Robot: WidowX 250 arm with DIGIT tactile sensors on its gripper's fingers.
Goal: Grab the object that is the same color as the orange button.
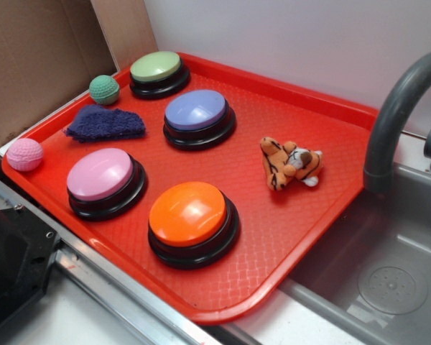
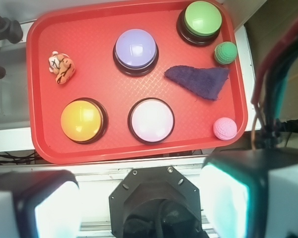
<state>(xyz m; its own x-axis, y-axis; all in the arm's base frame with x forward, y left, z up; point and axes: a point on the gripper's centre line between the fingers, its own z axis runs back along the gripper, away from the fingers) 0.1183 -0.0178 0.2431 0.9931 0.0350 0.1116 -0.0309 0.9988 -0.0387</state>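
The plush tiger (image 1: 291, 163) (image 2: 62, 67) is lying on its side on the red tray (image 1: 302, 237) (image 2: 39, 144), near the sink-side edge, apart from the orange button (image 1: 192, 221) (image 2: 83, 120). The gripper (image 2: 141, 198) is hovering high above, off the tray's front edge, pointing straight down, its fingers (image 2: 228, 198) spread wide and holding nothing.

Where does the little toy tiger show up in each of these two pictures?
Exterior view: the toy tiger lies right of centre on the red tray, beyond the orange button.
Wrist view: it lies at upper left of the tray, above the orange button.
Shared landmark: the orange button, the nearest button in both.
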